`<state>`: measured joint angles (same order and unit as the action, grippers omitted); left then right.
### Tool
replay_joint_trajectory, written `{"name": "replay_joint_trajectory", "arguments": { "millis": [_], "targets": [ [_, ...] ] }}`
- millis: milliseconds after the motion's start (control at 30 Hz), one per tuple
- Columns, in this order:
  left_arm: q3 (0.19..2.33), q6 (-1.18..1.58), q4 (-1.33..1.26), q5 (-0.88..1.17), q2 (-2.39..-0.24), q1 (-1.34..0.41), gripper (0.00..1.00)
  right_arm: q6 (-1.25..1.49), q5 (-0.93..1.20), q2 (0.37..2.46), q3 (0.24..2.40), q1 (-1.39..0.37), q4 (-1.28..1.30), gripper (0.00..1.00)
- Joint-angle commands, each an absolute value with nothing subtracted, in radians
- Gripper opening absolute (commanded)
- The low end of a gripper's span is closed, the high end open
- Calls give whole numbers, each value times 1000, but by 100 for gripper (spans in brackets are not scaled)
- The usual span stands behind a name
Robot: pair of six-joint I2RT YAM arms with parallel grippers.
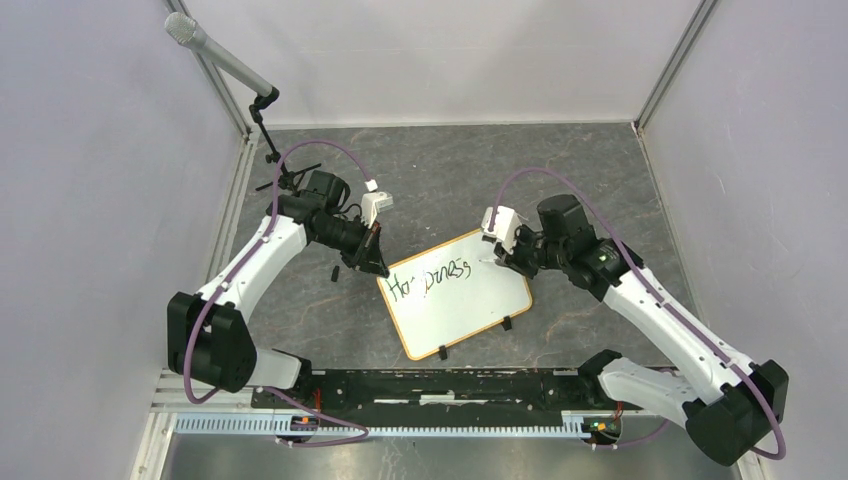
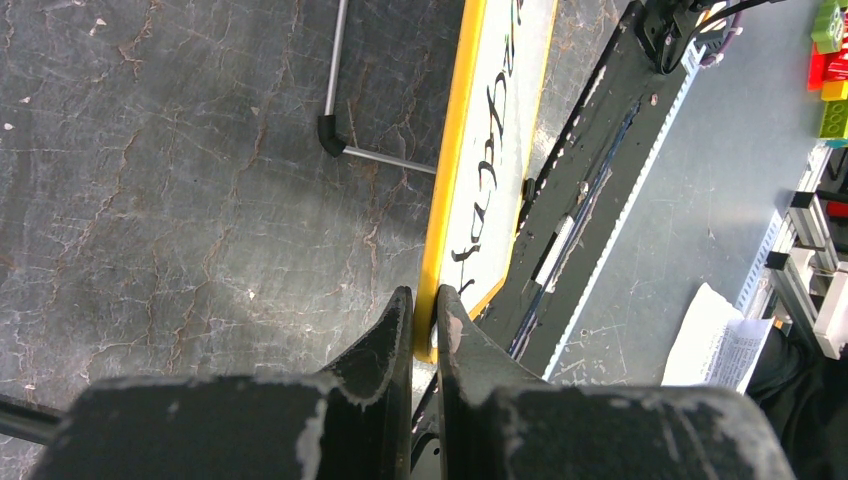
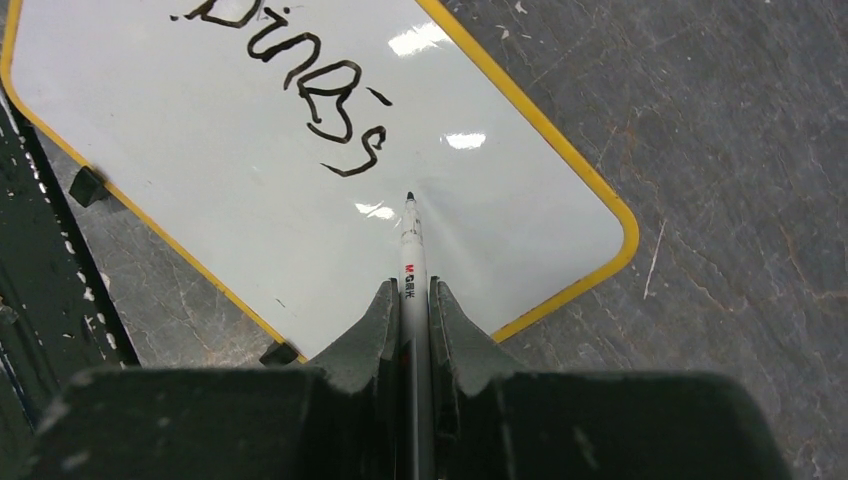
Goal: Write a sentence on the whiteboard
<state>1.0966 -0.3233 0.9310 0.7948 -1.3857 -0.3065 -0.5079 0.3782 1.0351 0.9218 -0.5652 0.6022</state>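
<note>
The sentence [image 3: 320, 110] runs off the right wrist view's top edge (only its last letters show). The right gripper [image 3: 408, 300] clamps a marker [image 3: 411, 240], its tip just ahead of the jaws over the whiteboard [image 3: 200, 190]; contact unclear. The left gripper [image 2: 425, 310] pinches the board's corner.

Read "Ha" and "piness" in dark handwriting [image 1: 432, 279] across the upper part of the whiteboard [image 1: 470, 318]. Made out a red "M" on the marker [image 3: 411, 252] just below the writing; smaller print beside it illegible.

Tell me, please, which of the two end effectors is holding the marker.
The right end effector, shut on the marker; the left end effector pinches the whiteboard by its frame.
</note>
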Motion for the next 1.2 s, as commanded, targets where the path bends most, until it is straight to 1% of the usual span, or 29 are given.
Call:
{"name": "replay_joint_trajectory", "arguments": {
  "millis": [0, 267, 433, 733, 1033, 1167],
  "targets": [
    [1069, -326, 953, 744, -1417, -345, 2, -515, 349, 1048, 968, -558, 595, 0],
    [1068, -327, 953, 742, -1415, -344, 2, -508, 351, 1069, 966, -558, 571, 0],
    [1066, -328, 953, 743, -1414, -345, 2, -513, 317, 1074, 963, -557, 581, 0],
    [1062, -328, 953, 740, -1409, -345, 2, -524, 285, 1074, 975, -513, 596, 0],
    [1063, -328, 953, 739, -1413, -344, 2, -543, 386, 1099, 970, -512, 640, 0],
    [1062, -328, 953, 739, -1411, -345, 2, -558, 398, 1105, 963, -514, 663, 0]
  ]
}}
